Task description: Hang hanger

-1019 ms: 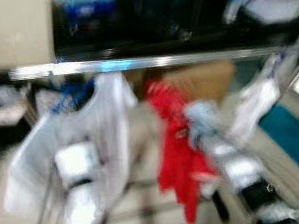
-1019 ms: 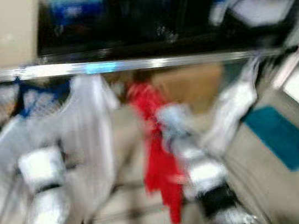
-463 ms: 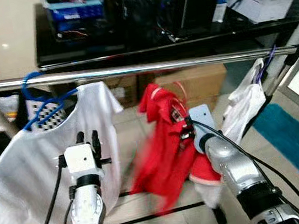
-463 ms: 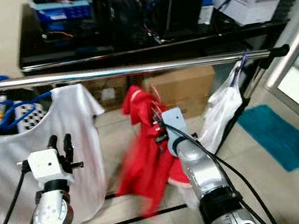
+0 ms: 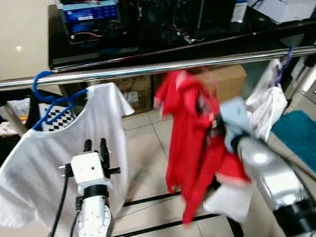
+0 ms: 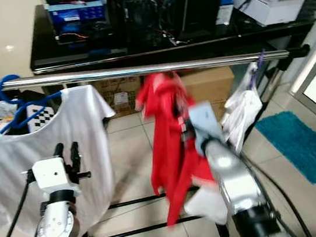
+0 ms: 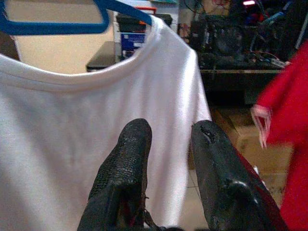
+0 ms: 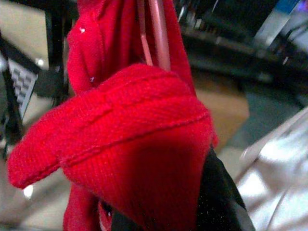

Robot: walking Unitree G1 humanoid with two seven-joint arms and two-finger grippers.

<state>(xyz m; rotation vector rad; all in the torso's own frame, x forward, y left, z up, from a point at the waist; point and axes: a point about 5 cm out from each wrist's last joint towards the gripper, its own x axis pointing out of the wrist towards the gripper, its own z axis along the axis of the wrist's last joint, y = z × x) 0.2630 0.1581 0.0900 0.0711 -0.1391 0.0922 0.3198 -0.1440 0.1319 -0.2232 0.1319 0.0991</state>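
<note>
Red cloth (image 8: 139, 144) drapes over the right gripper (image 5: 221, 127), hiding its fingers, so their state cannot be told; a pink hanger (image 8: 156, 33) rises behind, just under the rail (image 5: 151, 68). The left gripper (image 7: 168, 159) is slightly parted, empty, facing the white shirt (image 5: 52, 163) on its blue hanger (image 5: 50, 104).

Head stereo downward, wrist cameras close-up

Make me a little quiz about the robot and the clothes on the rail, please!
1. What colour hanger carries the white T-shirt on the rail?
2. True or false: the red garment lies flat on the floor.
3. Which gripper has the red garment: A) left gripper, B) right gripper?

Key: 1. Blue. 2. False, it is lifted up near the rail. 3. B.
</note>
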